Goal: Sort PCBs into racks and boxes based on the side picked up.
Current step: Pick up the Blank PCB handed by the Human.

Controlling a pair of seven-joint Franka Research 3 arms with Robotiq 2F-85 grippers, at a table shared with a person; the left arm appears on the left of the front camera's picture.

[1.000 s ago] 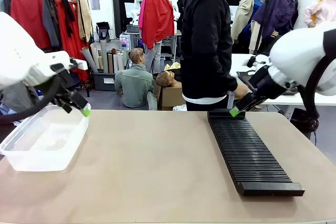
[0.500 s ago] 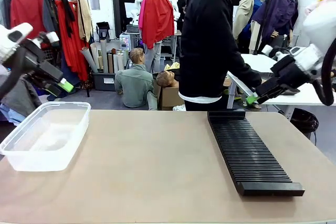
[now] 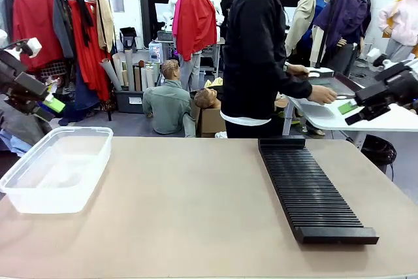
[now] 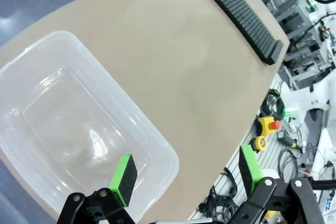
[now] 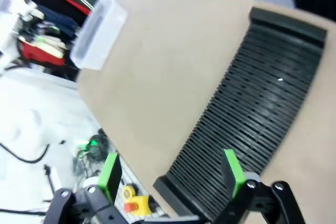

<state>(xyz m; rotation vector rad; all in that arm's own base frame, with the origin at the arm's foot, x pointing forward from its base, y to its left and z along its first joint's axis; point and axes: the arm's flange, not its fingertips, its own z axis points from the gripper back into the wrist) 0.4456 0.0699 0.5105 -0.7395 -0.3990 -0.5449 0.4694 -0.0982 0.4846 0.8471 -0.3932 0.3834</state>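
- Now the left gripper (image 3: 51, 104) hangs at 9 o'clock, above the tub (image 3: 39, 202), fingers wide apart.
- The right gripper (image 3: 356, 110) hangs at 3 o'clock, beyond the rack's (image 3: 307, 187) far end, fingers apart too.
- The tub sits at the table's (image 3: 183, 213) 9 o'clock, the rack at 3 o'clock, well apart.
- A person's hand (image 3: 323, 95) is near the right gripper.

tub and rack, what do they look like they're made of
The tub looks like thin translucent plastic with a glossy finish: the table shows through its walls, and its base carries soft highlights. The rack looks like matte black moulded plastic, though coated metal can't be ruled out: its slotted top is evenly dark with hardly any shine.
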